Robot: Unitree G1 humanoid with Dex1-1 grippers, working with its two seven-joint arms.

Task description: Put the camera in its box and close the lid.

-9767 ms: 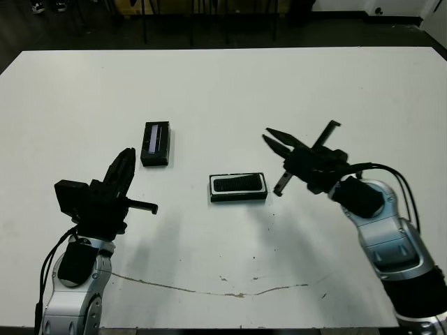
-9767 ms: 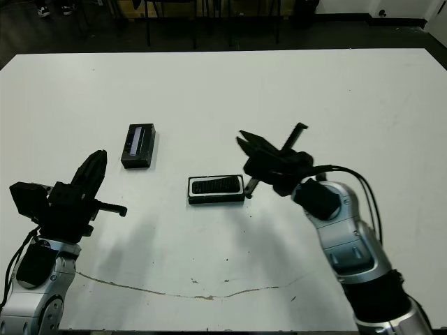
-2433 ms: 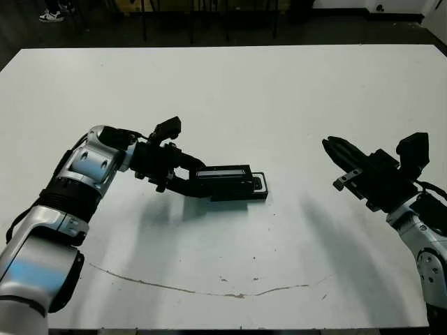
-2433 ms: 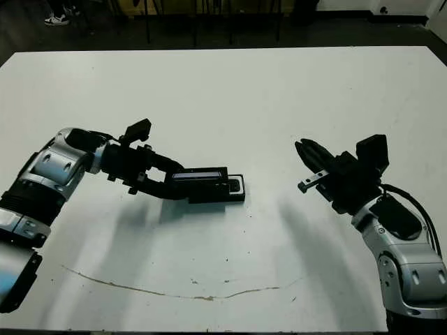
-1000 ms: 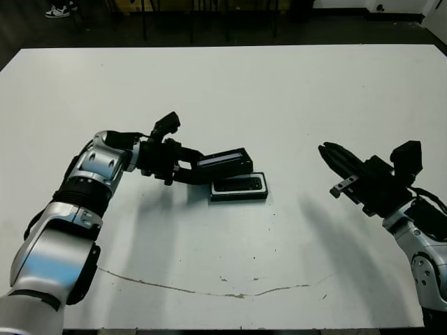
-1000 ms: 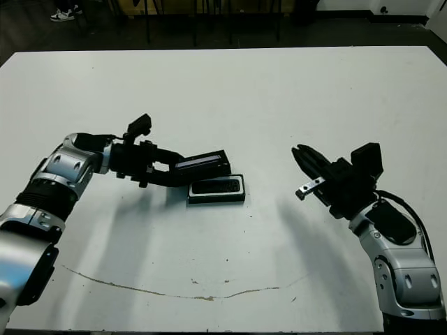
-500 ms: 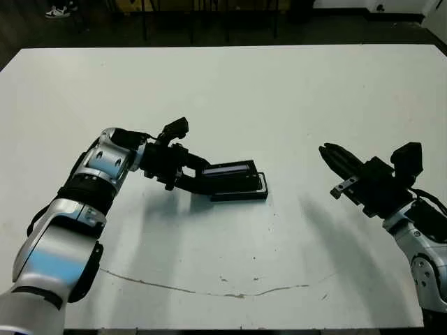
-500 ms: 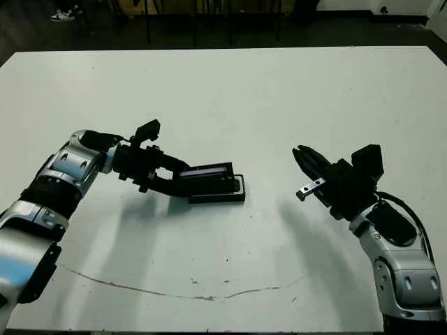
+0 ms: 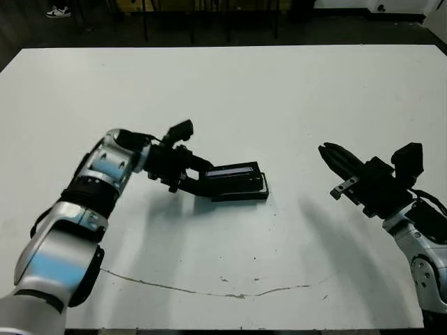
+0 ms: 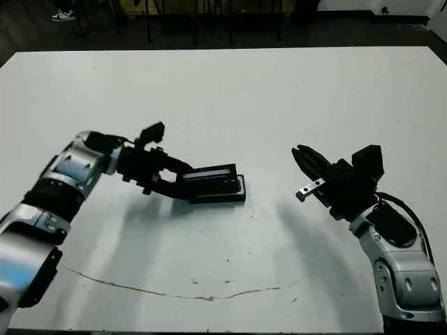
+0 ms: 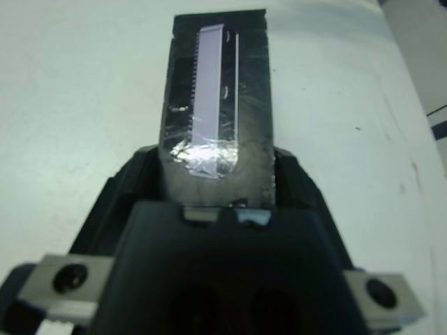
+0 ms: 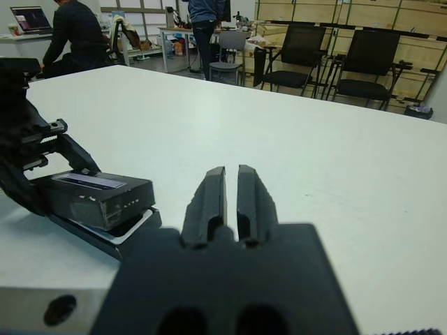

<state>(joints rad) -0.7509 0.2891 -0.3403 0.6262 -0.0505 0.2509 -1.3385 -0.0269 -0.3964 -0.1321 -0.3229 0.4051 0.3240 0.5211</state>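
Note:
My left gripper [image 9: 204, 179] is shut on the lid [image 9: 234, 172], a black slab with a pale stripe [image 11: 211, 84], gripping it at its left end. The lid lies over the box [image 9: 265, 185], covering nearly all of it. Only the box's right end and front rim peek out, and the white lining shows in the right wrist view [image 12: 134, 225]. The camera is hidden under the lid. My right gripper [image 9: 327, 153] hovers shut above the table, well to the right of the box, with nothing in it [image 12: 230, 183].
A thin brown crack [image 9: 209, 290] runs across the table near its front edge. In the right wrist view, chairs [image 12: 363, 56] and a seated person [image 12: 73, 35] are beyond the table's far side.
A second ago the lid was already held over the box, almost where it is now. It has shifted slightly right over the box, still hiding the camera. The right arm has barely moved in that second.

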